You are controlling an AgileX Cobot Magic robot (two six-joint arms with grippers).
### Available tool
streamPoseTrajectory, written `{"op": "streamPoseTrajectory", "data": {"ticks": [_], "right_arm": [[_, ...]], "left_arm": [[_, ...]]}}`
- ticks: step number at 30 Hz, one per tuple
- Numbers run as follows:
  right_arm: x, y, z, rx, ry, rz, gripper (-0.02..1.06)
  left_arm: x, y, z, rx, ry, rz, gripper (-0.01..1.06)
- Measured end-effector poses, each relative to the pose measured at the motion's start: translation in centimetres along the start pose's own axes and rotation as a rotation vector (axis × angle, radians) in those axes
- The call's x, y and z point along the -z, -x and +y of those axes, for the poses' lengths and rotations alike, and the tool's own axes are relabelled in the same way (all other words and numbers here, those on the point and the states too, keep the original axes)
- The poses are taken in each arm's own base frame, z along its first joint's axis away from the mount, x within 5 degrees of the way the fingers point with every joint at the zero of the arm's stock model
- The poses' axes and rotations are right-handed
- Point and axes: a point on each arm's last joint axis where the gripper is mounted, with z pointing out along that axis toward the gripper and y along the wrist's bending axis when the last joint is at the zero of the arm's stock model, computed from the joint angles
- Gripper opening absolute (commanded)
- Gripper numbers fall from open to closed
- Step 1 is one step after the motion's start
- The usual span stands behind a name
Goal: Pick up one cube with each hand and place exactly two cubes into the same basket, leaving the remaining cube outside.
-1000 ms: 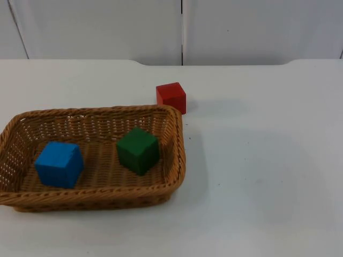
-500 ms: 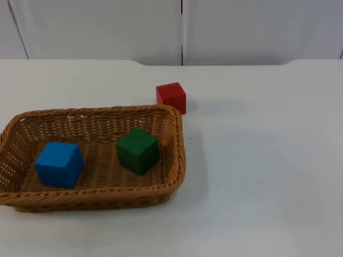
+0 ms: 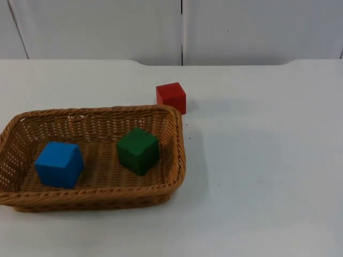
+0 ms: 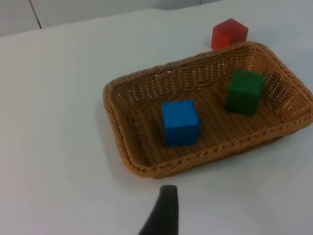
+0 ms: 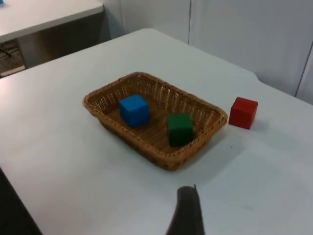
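A wicker basket (image 3: 180, 151) lies on the left half of the white table. Inside it a blue cube (image 3: 59, 163) rests toward the left end and a green cube (image 3: 138, 150) toward the right end, both flat on the bottom. A red cube (image 3: 171, 97) stands on the table just outside the basket's far right corner. My left gripper (image 4: 164, 215) hangs back above the table, off the basket (image 4: 110, 113) on the blue cube's (image 4: 180, 122) side. My right gripper (image 5: 188, 210) waits well clear of the basket (image 5: 98, 110) and high over the table.
White table top (image 3: 262, 176) stretches to the right of the basket and in front of it. The grey partition wall (image 3: 241, 29) closes the far edge. A second table (image 5: 39, 14) stands beyond this one in the right wrist view.
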Motion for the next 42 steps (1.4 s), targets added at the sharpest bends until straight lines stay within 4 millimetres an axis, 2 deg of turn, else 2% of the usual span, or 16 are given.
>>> {"op": "streamPoseTrajectory", "data": {"ticks": [10, 19, 27, 42], "right_arm": [[2.2, -2.4, 0.0, -0.020, -0.021, 0.006, 0.61], [1.2, -4.5, -0.2, -0.078, -0.057, 0.090, 0.61], [0.6, -5.4, -0.6, -0.076, -0.098, 0.139, 0.61], [0.6, -5.4, -0.5, -0.052, -0.087, 0.145, 0.61]], "left_arm": [[0.0, 0.0, 0.0, 0.000, 0.000, 0.000, 0.79], [0.0, 0.0, 0.0, 0.000, 0.000, 0.000, 0.79], [0.0, 0.0, 0.0, 0.000, 0.000, 0.000, 0.79], [0.0, 0.0, 0.3, -0.018, 0.033, 0.002, 0.79]]}}
